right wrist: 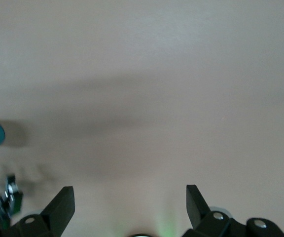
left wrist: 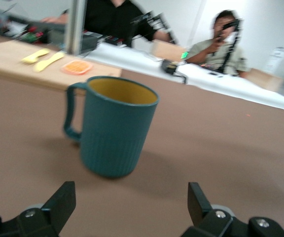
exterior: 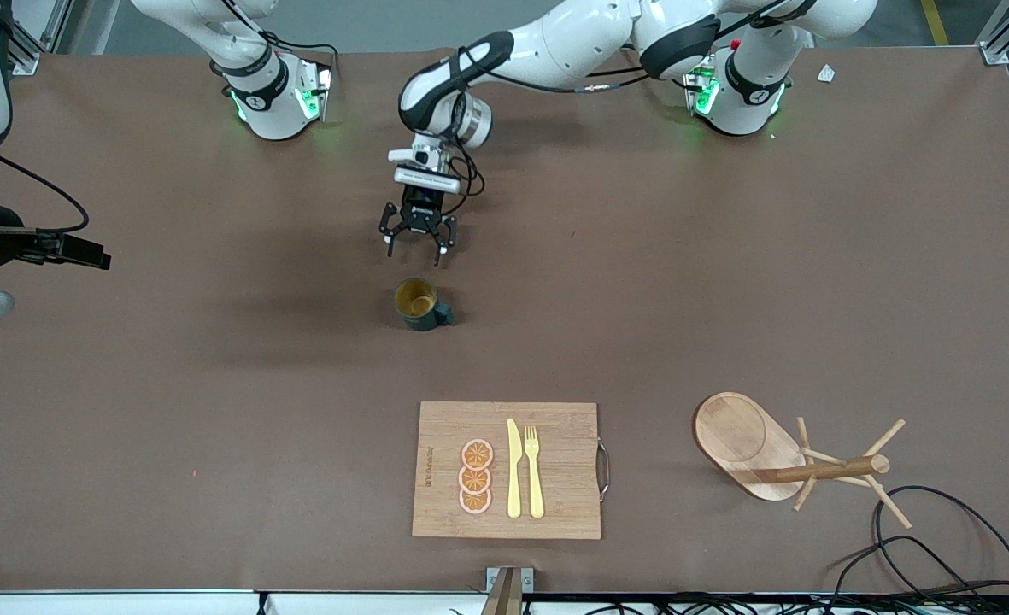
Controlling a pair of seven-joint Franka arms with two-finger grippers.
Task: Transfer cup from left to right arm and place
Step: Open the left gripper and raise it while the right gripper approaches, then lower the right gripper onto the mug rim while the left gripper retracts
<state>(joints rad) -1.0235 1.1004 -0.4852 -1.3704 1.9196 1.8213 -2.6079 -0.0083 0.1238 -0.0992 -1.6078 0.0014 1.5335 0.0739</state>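
Cup [exterior: 419,303] stands upright on the table [exterior: 726,299], just beside the left tool [exterior: 419,243], open and empty; stiff, light, probably slick, best gripped across its ribbed body; right tool [right wrist: 129,207] open, empty, waiting.

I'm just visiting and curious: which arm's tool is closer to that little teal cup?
The left. Its open tool hangs just above the table right beside the upright cup, not touching it. The right tool, also open, waits out at the right arm's end of the table.
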